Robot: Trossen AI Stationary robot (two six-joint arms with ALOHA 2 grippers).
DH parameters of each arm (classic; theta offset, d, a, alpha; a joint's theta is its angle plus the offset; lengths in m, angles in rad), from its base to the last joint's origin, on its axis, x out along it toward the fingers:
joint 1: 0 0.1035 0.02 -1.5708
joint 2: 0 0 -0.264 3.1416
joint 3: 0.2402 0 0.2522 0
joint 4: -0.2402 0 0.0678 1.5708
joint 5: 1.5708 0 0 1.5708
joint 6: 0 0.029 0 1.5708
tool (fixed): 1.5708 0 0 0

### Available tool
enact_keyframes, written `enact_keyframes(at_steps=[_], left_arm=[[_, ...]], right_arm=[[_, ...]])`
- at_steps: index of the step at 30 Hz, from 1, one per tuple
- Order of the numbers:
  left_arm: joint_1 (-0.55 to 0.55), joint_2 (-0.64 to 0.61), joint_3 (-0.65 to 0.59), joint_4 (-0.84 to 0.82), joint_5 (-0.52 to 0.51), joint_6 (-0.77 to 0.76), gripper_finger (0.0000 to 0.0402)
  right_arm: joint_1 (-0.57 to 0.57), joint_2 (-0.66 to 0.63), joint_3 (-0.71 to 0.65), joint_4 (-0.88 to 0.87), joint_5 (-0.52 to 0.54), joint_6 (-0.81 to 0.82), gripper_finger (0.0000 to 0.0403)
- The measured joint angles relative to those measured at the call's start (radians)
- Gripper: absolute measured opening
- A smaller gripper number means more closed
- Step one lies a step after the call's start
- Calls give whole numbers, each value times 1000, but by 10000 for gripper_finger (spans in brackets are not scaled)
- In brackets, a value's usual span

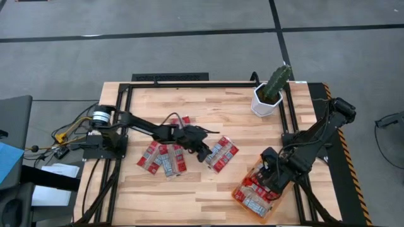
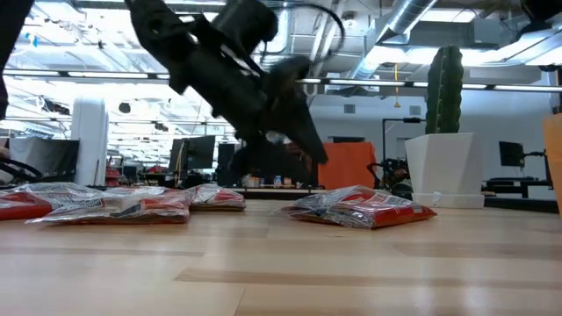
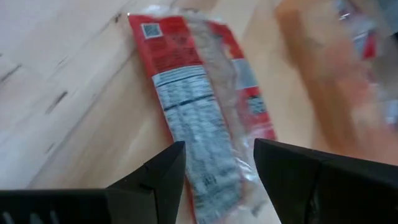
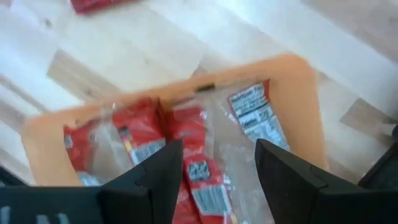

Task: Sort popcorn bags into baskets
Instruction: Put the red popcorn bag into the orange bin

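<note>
The wooden table [image 1: 208,189] carries everything. The left arm [image 1: 142,125] reaches from the left edge to the table's middle. The right arm [image 1: 315,139] bends in from the right edge toward the near right corner.

There the orange basket [image 1: 238,192] sits, already holding several red popcorn bags [image 1: 255,197]. The right gripper [image 1: 273,171] hangs just above the basket, fingers [image 4: 158,174] spread apart with nothing between them; its wrist view looks down on the packets [image 4: 199,155] inside.

A white pot with a cactus [image 1: 270,94] stands near the far right corner.

In the middle of the table, a cluster of popcorn bags [image 1: 164,159] lies toward the left, one more [image 1: 179,120] behind it nearer the far edge, and a single bag [image 1: 221,154] just right of the cluster. The left gripper [image 1: 203,151] hovers beside that single bag, its fingers [image 3: 155,180] apart and empty, the bag [image 3: 199,118] lying flat on the wood below them.
</note>
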Motion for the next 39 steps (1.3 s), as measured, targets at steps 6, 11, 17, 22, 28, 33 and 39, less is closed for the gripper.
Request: enact_keyframes(at_steps=[6, 11, 17, 22, 28, 33, 39], left_arm=[[12, 111, 67, -2, 54, 9, 179], [14, 179, 102, 0, 141, 9, 179], [13, 223, 130, -38, 176, 20, 159], [16, 219, 128, -67, 159, 56, 88], [21, 221, 126, -73, 157, 45, 7], [27, 210, 126, -74, 162, 26, 1], [65, 153, 119, -146, 174, 37, 0]], right_arm=[[-25, 0, 0, 53, 82, 2, 224], [-48, 3, 0, 70, 124, -6, 225], [-101, 4, 0, 69, 183, -16, 219], [-170, 4, 0, 69, 210, -17, 209], [-254, 4, 0, 81, 218, -77, 197], [-308, 4, 0, 120, 263, -91, 190], [-358, 4, 0, 125, 270, -99, 208]])
